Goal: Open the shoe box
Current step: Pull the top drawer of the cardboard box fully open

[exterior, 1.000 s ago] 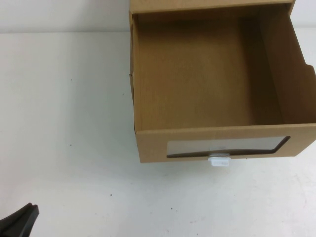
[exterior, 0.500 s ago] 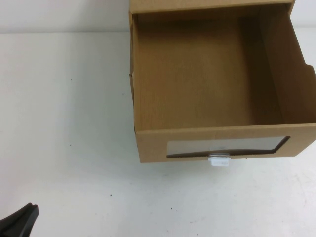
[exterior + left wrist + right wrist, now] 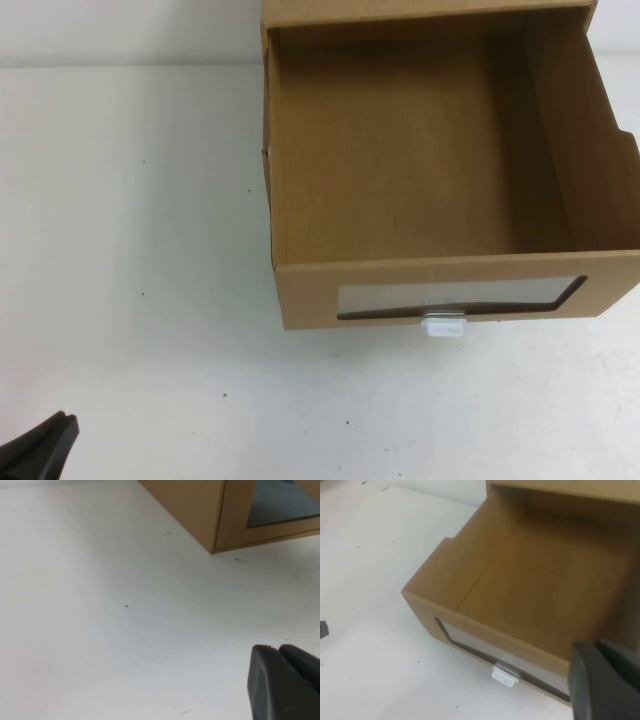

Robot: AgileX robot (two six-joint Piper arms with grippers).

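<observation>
Shoe box (image 3: 440,290) open; left claw (image 3: 40,452) over table (image 3: 150,250), right claw (image 3: 601,652) out of high view.

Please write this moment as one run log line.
shoe box drawer: open, empty | left gripper: shut, over table, clear of drawer | right gripper: shut, empty, out of high view

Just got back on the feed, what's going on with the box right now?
The brown cardboard shoe box drawer stands pulled out on the white table, its inside empty. Neither arm is handling it: the right tool is shut, holding nothing, out of the high camera's view; the left tool is shut over the table's near left corner, apart from the box.
</observation>
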